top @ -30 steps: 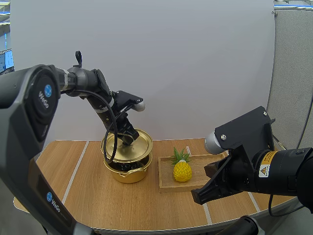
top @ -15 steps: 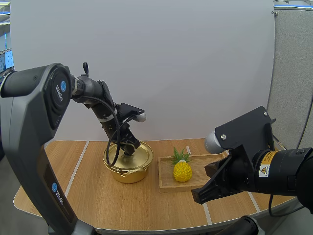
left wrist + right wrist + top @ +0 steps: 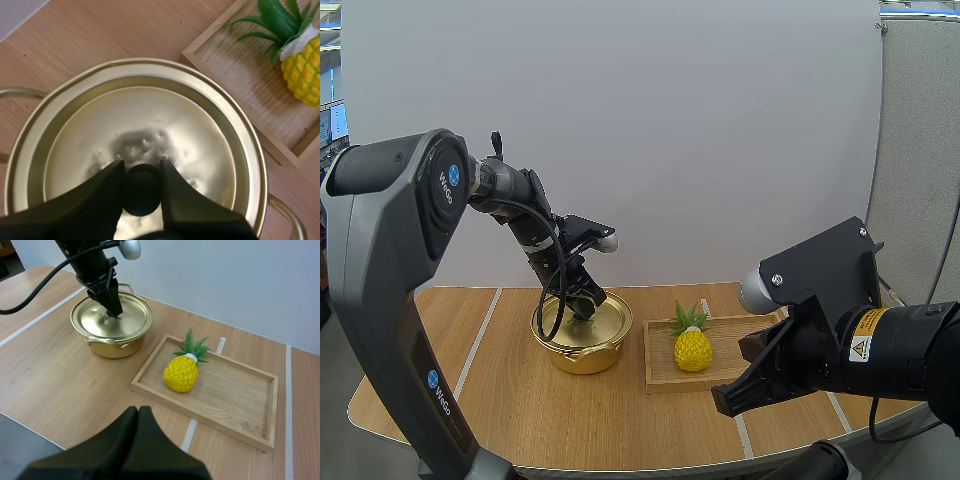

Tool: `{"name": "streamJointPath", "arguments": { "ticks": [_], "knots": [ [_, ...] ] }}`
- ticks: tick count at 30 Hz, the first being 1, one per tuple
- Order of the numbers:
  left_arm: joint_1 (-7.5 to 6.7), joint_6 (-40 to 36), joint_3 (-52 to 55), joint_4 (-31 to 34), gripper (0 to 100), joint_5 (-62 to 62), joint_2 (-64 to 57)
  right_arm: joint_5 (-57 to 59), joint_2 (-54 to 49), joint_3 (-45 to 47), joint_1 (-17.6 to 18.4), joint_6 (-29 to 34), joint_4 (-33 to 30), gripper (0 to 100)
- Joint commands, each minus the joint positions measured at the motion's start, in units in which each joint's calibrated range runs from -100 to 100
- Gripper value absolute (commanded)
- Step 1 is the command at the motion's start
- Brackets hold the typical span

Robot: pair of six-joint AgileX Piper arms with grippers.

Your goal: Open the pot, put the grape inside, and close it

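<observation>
Watching from the side of the table (image 3: 570, 425), you can see the change plainly: a second ago the lid (image 3: 150, 125) hung tilted above the pot (image 3: 582, 355) in the left gripper (image 3: 141, 170), and now it has come down and sits flat inside the rim, level all round. The left fingers are narrowed onto the small black knob (image 3: 142, 195), one ribbed face on each side of it, so the lid is seated but not yet let go. That reads as the closing step nearly finished, with only the release left. Yet the fruit at hand is a toy pineapple (image 3: 181, 371), not a grape, and it lies in the wooden tray (image 3: 240, 390) just beside the pot; what is under the lid cannot be told.

The pot is thin brassy metal, round and shallow, with loop handles at its sides. Its lid is a smooth dished disc with a dull shine that mirrors the fingers. The pineapple is yellow, with a knobbly diamond skin and stiff green leaves. The tray is pale, grained, rectangular and low-walled. The right gripper (image 3: 139, 412) hangs above the table's near edge, clear of the tray, fingers pressed together on nothing
</observation>
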Motion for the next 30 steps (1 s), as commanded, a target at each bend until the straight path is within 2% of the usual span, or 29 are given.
{"name": "streamJointPath", "arguments": {
  "ticks": [1, 2, 9, 16, 24, 30],
  "knots": [
    [-0.12, -0.01, 0.15, -1.00, 89, 2.63, -0.25, -1.48, -0.35, 0.19, -0.21, 0.05, -0.44, 0],
    [-0.12, -0.01, 0.15, -1.00, 100, 3.01, -0.81, -1.64, -0.35, 0.19, -0.21, 0.05, -0.44, 0],
    [-0.12, 0.02, -0.10, 0.16, 100, 3.43, -5.46, -1.64, -0.35, 0.19, -0.21, 0.05, -0.44, 0],
    [-0.12, -2.54, -4.14, 5.14, 100, 6.14, -14.38, -1.64, -0.35, 0.19, -0.21, 0.05, -0.44, 0],
    [-0.12, -4.22, -11.09, 6.36, 100, 13.10, -30.58, -1.87, -0.35, 0.19, -0.21, 0.05, -0.44, 0],
    [-0.12, -4.66, -13.72, 6.36, 100, 13.45, -43.96, -2.30, -0.35, 0.19, -0.21, 0.05, -0.44, 0]
  ]
}}
